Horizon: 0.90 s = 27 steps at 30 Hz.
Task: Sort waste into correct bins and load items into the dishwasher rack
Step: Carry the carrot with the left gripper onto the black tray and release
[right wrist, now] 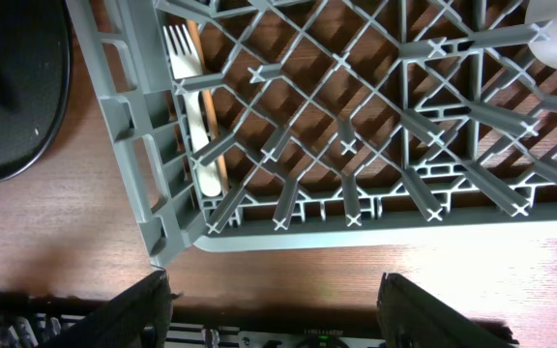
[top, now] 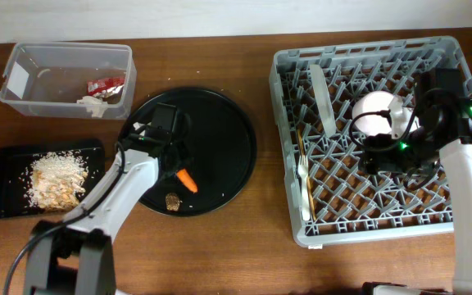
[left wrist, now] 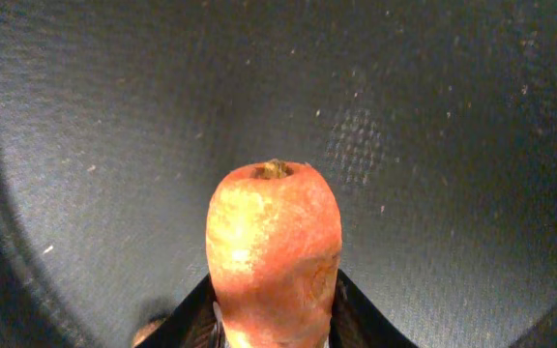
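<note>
Wrapper [top: 107, 84] and tissue [top: 91, 102] sat in tub [top: 68, 46], scraps [top: 56, 180] in black tray [top: 6, 156], fork [right wrist: 193, 106] and bowl [top: 374, 111] in rack [top: 367, 233]. Left gripper [top: 177, 164] pinched carrot [left wrist: 274, 251] at round tray [top: 228, 139]; morsel [top: 172, 200] not yet binned. Right gripper [right wrist: 293, 309] hung wide, empty, above rack.

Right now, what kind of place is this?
Probably a robot test bench staged as kitchen clean-up, not a real kitchen: a wooden table holds a dishwasher rack, a tub and a tray of waste, with a left arm and right arm over it.
</note>
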Motion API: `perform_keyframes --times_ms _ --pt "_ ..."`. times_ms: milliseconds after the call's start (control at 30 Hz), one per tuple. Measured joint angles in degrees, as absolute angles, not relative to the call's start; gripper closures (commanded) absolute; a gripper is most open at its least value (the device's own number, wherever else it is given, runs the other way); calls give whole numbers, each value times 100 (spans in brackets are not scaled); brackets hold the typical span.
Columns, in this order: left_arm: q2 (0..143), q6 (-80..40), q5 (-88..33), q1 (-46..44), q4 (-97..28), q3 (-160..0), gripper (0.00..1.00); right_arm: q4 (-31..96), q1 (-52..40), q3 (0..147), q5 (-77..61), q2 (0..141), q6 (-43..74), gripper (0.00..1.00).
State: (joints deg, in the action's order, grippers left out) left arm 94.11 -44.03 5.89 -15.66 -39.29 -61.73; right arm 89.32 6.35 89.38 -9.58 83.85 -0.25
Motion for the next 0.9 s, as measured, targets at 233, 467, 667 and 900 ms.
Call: perform_keyframes --times_ms 233,467,667,900 --pt "7673 -4222 1107 493 -5046 -6254 76 8934 635 8934 -961 8385 -25 28" --pt "8750 -4217 1256 2860 -4281 -6259 76 8932 635 8934 -961 8385 -25 28" --pt "9660 -4215 1247 3052 -3962 -6259 66 8934 635 8934 -961 8385 -23 28" --pt "9800 -4093 1247 3052 -4036 -6259 47 8934 635 8934 -961 8385 -23 28"
